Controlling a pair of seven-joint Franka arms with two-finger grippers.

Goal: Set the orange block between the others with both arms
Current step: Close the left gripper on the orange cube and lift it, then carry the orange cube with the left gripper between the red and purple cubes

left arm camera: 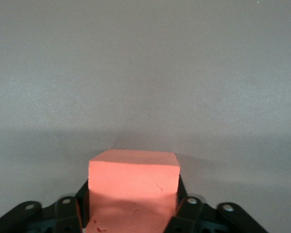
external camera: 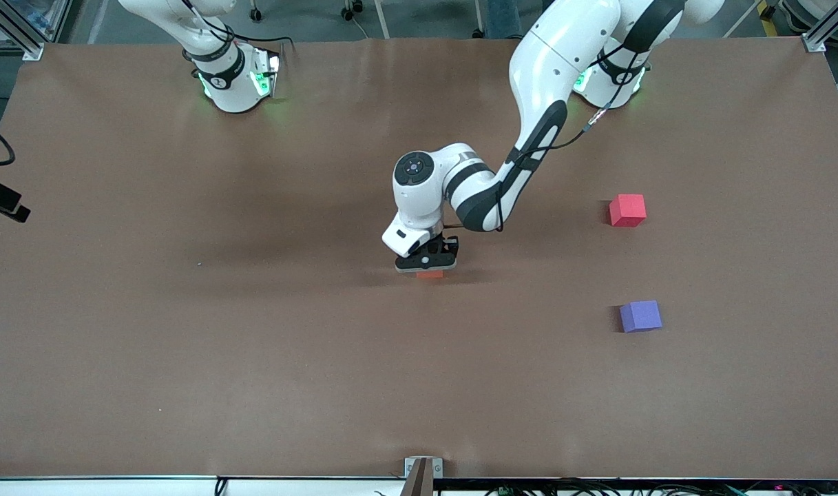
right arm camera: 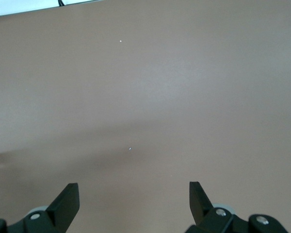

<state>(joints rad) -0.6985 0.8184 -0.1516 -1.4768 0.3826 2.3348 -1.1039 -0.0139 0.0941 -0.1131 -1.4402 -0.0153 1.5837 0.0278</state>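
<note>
The orange block (external camera: 430, 274) rests on the brown table near its middle, mostly covered from above by my left gripper (external camera: 428, 267). In the left wrist view the orange block (left arm camera: 133, 177) fills the gap of the left gripper (left arm camera: 132, 206), with a black finger (left arm camera: 82, 196) pressed against each side, so the gripper is shut on it. The red-pink cube (external camera: 627, 210) and the purple cube (external camera: 640, 316) sit toward the left arm's end of the table, the purple one nearer the front camera. My right gripper (right arm camera: 134, 196) is open over bare table and holds nothing.
A gap of bare table lies between the red-pink and purple cubes. The right arm's base (external camera: 236, 76) stands at the table's back edge; its hand is partly in the front view, at the left edge. A metal bracket (external camera: 422, 472) sits at the table's front edge.
</note>
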